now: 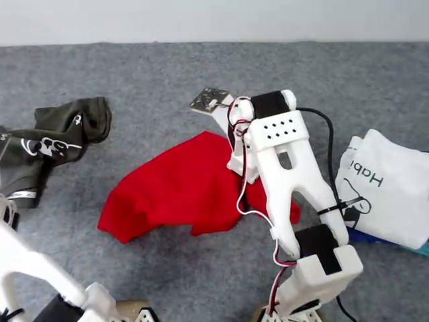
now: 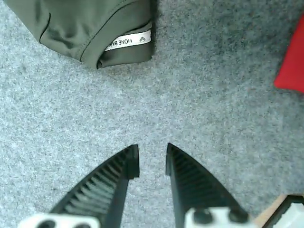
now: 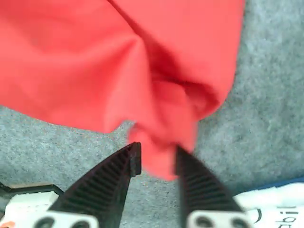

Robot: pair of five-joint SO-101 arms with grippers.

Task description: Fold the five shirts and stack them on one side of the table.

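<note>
A crumpled red shirt point(image 1: 181, 191) lies mid-table. My right gripper point(image 3: 156, 159) is part open over a fold of this red shirt point(image 3: 118, 61) at its right edge, with cloth showing between the black fingers point(image 3: 123, 171). In the high view the right arm point(image 1: 288, 168) stretches over that edge from the front. A dark olive shirt point(image 1: 53, 141) lies bunched at the left. My left gripper point(image 2: 152, 156) hovers open over bare carpet just short of the olive shirt point(image 2: 90, 28), holding nothing. A folded white shirt point(image 1: 389, 188) rests at the right on a blue one point(image 1: 375, 236).
The grey carpeted table point(image 1: 147, 74) runs back to a white wall. The left arm's white links point(image 1: 40, 275) stand in the front left corner. A corner of the red shirt point(image 2: 292, 61) and a wooden base point(image 2: 280, 209) sit beside the left gripper.
</note>
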